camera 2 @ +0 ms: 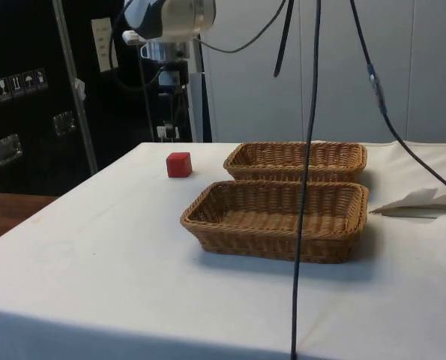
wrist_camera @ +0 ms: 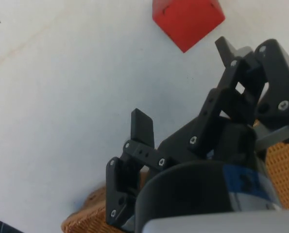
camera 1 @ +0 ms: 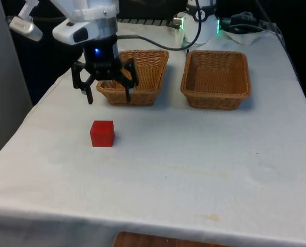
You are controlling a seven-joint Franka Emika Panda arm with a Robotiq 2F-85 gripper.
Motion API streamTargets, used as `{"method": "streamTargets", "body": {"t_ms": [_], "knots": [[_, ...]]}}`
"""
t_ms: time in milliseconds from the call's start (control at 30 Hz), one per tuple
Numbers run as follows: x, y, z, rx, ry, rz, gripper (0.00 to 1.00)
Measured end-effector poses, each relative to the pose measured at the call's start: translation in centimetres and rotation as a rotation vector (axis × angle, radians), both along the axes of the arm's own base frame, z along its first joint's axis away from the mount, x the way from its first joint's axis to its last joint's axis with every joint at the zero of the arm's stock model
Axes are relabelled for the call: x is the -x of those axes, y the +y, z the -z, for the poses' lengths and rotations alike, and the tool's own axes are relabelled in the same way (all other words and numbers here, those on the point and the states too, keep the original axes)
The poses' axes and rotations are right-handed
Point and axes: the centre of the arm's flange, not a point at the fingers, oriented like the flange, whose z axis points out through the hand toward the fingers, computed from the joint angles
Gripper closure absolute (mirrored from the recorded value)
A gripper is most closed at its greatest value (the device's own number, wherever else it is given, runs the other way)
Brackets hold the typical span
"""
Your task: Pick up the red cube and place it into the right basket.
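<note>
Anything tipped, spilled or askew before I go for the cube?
Nothing stands out. The red cube sits flat on the cloth, both baskets are upright, and the open gripper holds nothing.

Even, bright overhead light falls on the white cloth, which reads nearly washed out in the wrist view. Soft shadows lie close beside the two baskets and the red cube. The side view's background stays dim, and the nearest cable there looks slightly blurred.
</note>
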Motion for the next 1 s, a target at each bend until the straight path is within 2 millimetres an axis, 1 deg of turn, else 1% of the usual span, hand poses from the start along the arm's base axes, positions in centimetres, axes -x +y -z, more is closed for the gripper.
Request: {"method": "streamTargets", "body": {"t_ms": [400, 533, 567, 700, 833, 1000], "knots": [[-1.7, 0.1, 2.3, 0.021, 0.0, 0.038, 0.0], [-2.2, -0.2, 3.1, 0.029, -0.002, 0.047, 0.0], [-2.2, -0.2, 3.1, 0.029, -0.002, 0.047, 0.0], [-2.5, -1.1, 4.1, 0.035, -0.004, 0.062, 0.0], [-2.5, -1.4, 5.0, 0.034, -0.002, 0.069, 0.0], [-2.4, -1.8, 5.6, 0.021, -0.004, 0.071, 0.0]]}}
